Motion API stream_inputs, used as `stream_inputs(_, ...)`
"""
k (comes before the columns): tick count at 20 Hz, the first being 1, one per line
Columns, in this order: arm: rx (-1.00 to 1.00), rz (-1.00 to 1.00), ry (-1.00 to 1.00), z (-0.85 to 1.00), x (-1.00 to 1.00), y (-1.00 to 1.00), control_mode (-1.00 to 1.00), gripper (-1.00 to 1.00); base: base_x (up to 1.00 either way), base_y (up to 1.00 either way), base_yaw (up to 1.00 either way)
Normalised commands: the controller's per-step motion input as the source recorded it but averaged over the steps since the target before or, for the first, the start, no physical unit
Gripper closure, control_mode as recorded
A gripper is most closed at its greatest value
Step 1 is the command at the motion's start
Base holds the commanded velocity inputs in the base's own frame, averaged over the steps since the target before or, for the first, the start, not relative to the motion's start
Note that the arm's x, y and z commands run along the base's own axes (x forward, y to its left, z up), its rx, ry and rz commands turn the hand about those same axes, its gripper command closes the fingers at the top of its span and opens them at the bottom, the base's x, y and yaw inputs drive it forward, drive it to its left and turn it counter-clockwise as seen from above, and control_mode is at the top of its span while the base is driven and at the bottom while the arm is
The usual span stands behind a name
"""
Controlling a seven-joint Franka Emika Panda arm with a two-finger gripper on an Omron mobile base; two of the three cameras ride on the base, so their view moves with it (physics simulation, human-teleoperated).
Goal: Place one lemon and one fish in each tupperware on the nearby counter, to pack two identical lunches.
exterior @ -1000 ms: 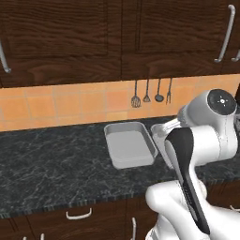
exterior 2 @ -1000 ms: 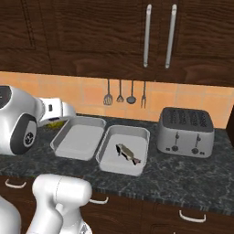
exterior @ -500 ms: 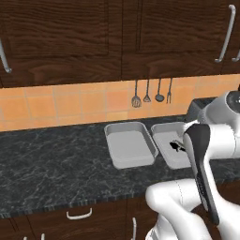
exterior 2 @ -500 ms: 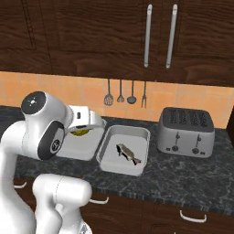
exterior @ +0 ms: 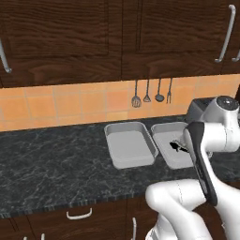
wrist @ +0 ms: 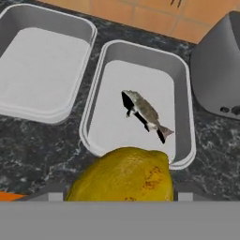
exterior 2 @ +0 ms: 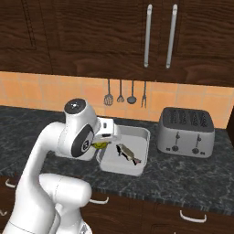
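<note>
Gripper pinches a lemon, apparently over the near rim of the right tupperware, which holds a fish. Risk: released here, the lemon may strike the rim and roll onto the counter.

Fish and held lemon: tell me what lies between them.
Bare tray floor and the near rim of the tupperware lie between the fish and the lemon held in the gripper; the hand view shows it.

Your renders are evenly lit and flat, without glare. The fish casts a hard black shadow on its tray floor. Upper cabinets read dim. Edges look slightly soft; no visible lens distortion.
</note>
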Motion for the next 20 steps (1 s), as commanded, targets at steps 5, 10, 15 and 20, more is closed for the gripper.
stream_inputs(5,0.04,0.02,0.03,-0.72,0.82,0.0,-1.0,1.0,0.0,0.0,0.0)
stream_inputs(10,0.11,0.01,0.01,-0.49,0.86,0.0,-1.0,1.0,0.0,0.0,0.0)
stream_inputs(15,0.05,0.0,0.04,-0.26,0.71,-0.03,-1.0,1.0,0.0,0.0,0.0)
stream_inputs(20,0.01,0.0,0.09,-0.25,0.46,-0.21,-1.0,1.0,0.0,0.0,0.0)
